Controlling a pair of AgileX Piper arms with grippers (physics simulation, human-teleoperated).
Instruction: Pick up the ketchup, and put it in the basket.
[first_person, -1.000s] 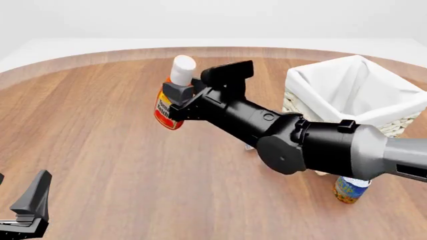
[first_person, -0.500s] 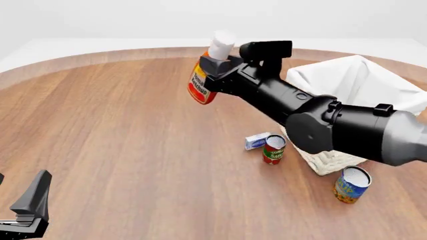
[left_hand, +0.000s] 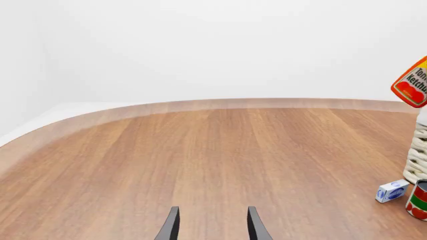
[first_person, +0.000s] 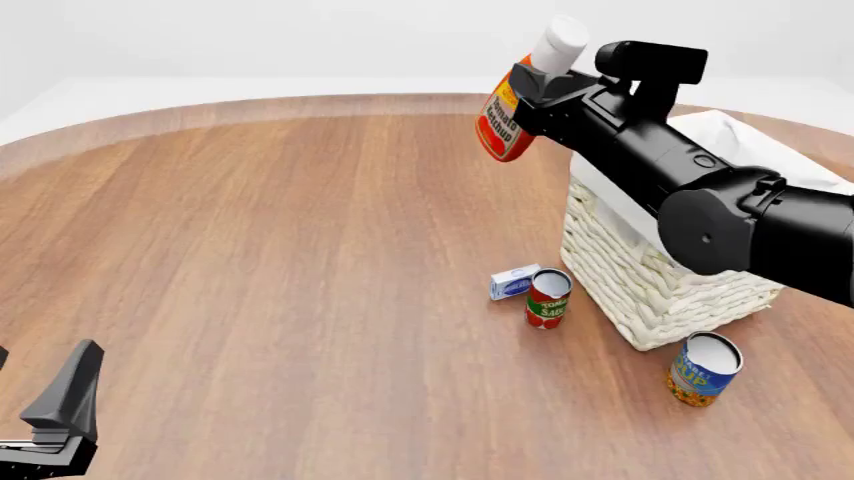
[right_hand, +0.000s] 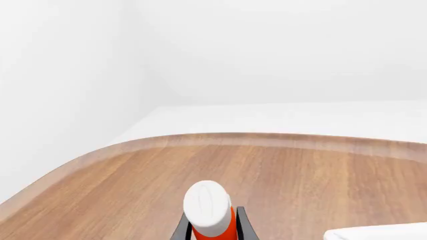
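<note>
The ketchup (first_person: 506, 122), a red-orange bottle with a white cap and a yellow-and-white label, hangs tilted high above the table, just left of the basket (first_person: 654, 290). My right gripper (first_person: 537, 88) is shut on its neck below the cap. In the right wrist view the white cap of the ketchup (right_hand: 207, 202) fills the space between the dark fingers (right_hand: 242, 220). The bottle's lower end (left_hand: 412, 86) shows in the left wrist view. My left gripper (first_person: 54, 415) rests low at the near left, open and empty, and its fingertips (left_hand: 172, 226) show over bare wood.
A short red can with a green band (first_person: 547, 298) and a small blue-and-white box (first_person: 513, 282) sit left of the basket's front corner. A blue-and-orange can (first_person: 702, 369) stands in front of the basket. The round wooden table's far edge (first_person: 267, 108) curves behind.
My right arm has carried the ketchup up and to the right, from mid-table to beside the basket's left rim. The left arm has stayed still.
</note>
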